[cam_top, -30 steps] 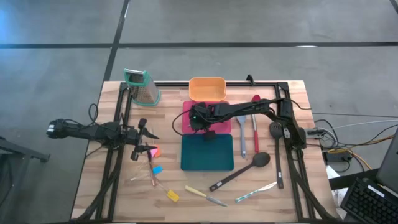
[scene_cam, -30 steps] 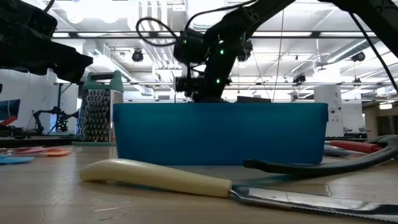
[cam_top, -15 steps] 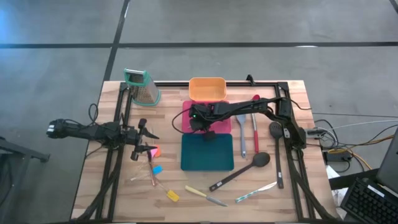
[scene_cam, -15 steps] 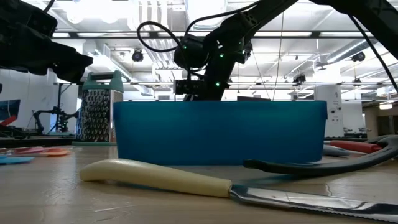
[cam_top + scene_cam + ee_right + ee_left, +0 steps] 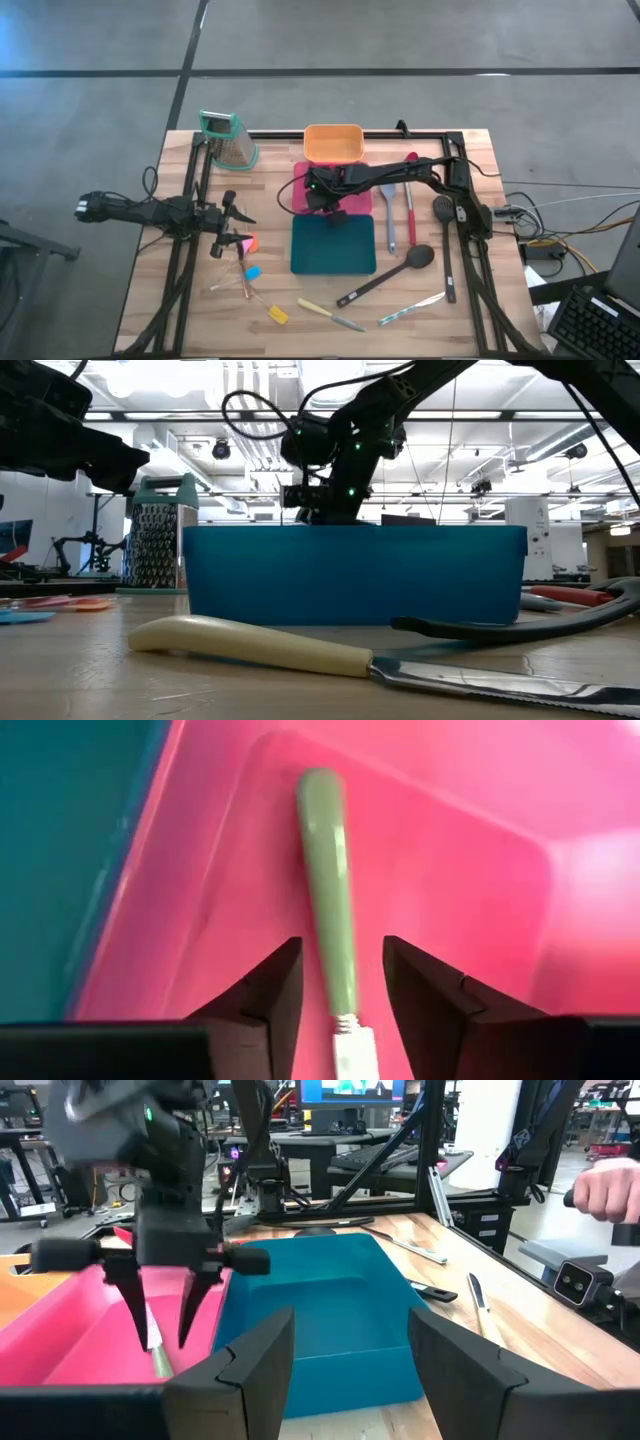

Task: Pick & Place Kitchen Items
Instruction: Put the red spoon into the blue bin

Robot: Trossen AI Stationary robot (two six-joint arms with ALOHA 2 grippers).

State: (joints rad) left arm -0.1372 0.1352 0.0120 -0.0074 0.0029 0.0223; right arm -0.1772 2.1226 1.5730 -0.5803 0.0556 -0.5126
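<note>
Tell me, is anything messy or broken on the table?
Nothing looks broken or spilled. Spoons and knives lie scattered around the trays, waiting to be sorted. The right claw stands open over a green-handled knife lying in the pink tray.

A cream-handled knife [image 5: 300,650] lies before the teal tray [image 5: 355,575], grater [image 5: 157,540] behind

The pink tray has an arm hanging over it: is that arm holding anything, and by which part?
Nothing is held. The right tool stands open over the pink tray, and the green-handled knife lies loose on the tray floor between its fingers.
</note>
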